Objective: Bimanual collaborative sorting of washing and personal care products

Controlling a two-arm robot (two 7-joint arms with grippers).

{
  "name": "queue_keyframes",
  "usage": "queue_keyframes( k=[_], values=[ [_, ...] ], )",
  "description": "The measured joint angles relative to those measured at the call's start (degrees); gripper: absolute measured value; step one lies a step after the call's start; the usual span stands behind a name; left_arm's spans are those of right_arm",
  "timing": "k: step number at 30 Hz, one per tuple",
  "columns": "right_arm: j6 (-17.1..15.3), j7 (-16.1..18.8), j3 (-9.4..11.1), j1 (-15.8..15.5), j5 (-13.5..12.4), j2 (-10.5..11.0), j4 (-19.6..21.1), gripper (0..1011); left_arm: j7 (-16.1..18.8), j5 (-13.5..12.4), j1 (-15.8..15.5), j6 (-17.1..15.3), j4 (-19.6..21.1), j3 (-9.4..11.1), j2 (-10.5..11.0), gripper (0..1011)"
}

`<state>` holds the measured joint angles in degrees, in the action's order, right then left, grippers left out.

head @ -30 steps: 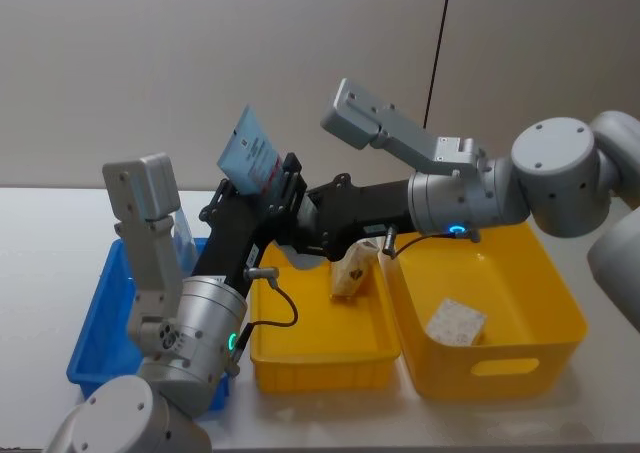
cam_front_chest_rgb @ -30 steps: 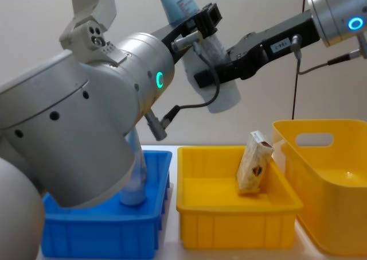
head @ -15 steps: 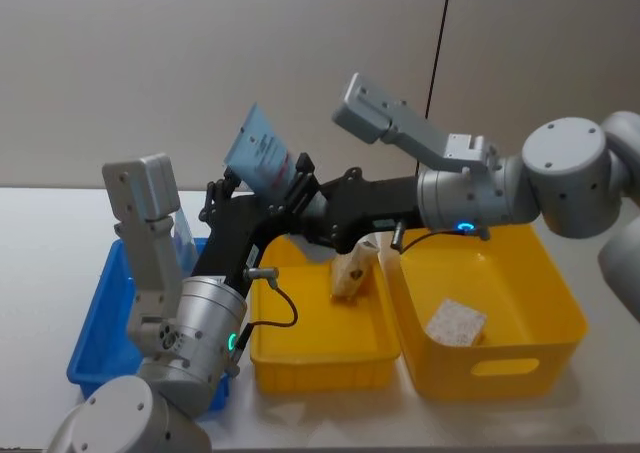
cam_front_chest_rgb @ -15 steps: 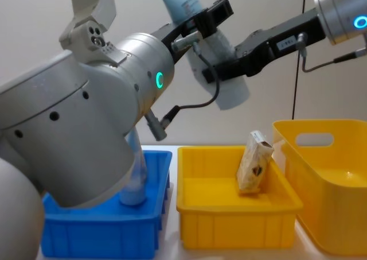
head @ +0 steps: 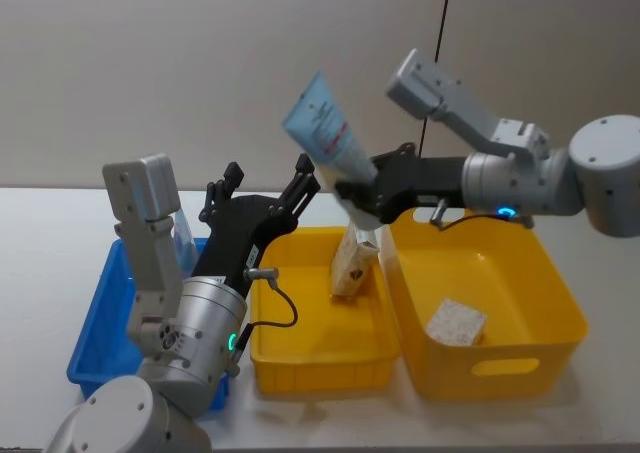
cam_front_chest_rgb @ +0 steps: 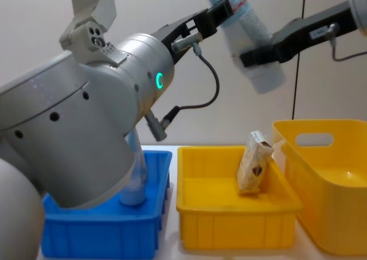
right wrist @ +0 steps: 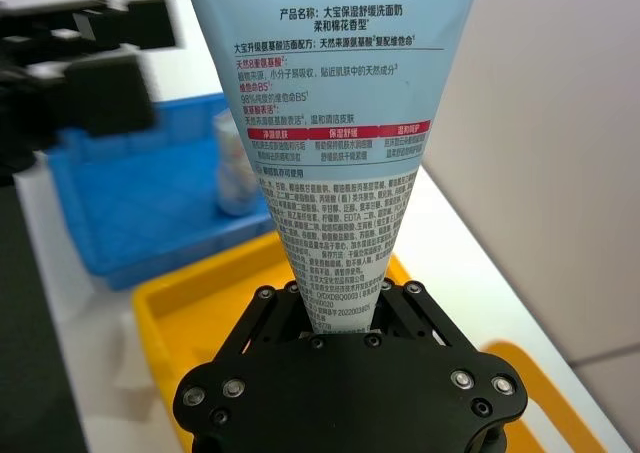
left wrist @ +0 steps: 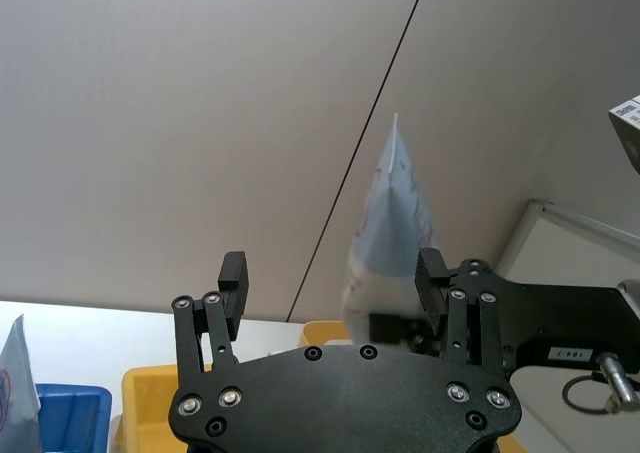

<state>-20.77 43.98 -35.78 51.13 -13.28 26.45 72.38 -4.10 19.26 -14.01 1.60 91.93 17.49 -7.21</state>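
My right gripper (head: 358, 187) is shut on the lower end of a pale blue-white pouch (head: 328, 133) and holds it tilted in the air above the middle yellow bin (head: 318, 358). In the right wrist view the pouch (right wrist: 330, 123) stands straight out of the gripper (right wrist: 335, 308). Left of it my left gripper (head: 267, 181) is open with nothing in it, and the pouch (left wrist: 390, 223) hangs beyond its fingers (left wrist: 232, 273). A cream carton (cam_front_chest_rgb: 254, 162) leans in the middle bin. A grey-white carton (head: 455, 323) lies in the right yellow bin (head: 545, 358). A pale bottle (cam_front_chest_rgb: 133, 177) stands in the blue bin (cam_front_chest_rgb: 103, 234).
The three bins stand side by side on the white table, blue at the left (head: 92, 338). My left arm's large housing (cam_front_chest_rgb: 86, 134) blocks much of the chest view's left half. A pale wall rises behind the table.
The left gripper has let go of the pouch and stands open. The right gripper has carried the pouch up and to the right, away from the left gripper.
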Motion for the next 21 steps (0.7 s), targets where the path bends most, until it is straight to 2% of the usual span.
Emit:
queue_keyframes(
  k=[10,21],
  values=[
    [-2.2,-3.8,2.0,0.5,0.4,1.8,-1.8,194,0.0,0.0,0.0,0.0,0.0,0.0,0.0,1001],
    [-6.6,-5.5,2.2,4.6,2.7,2.2,-10.1,194,0.0,0.0,0.0,-0.1,0.0,0.0,0.0,1001]
  ],
)
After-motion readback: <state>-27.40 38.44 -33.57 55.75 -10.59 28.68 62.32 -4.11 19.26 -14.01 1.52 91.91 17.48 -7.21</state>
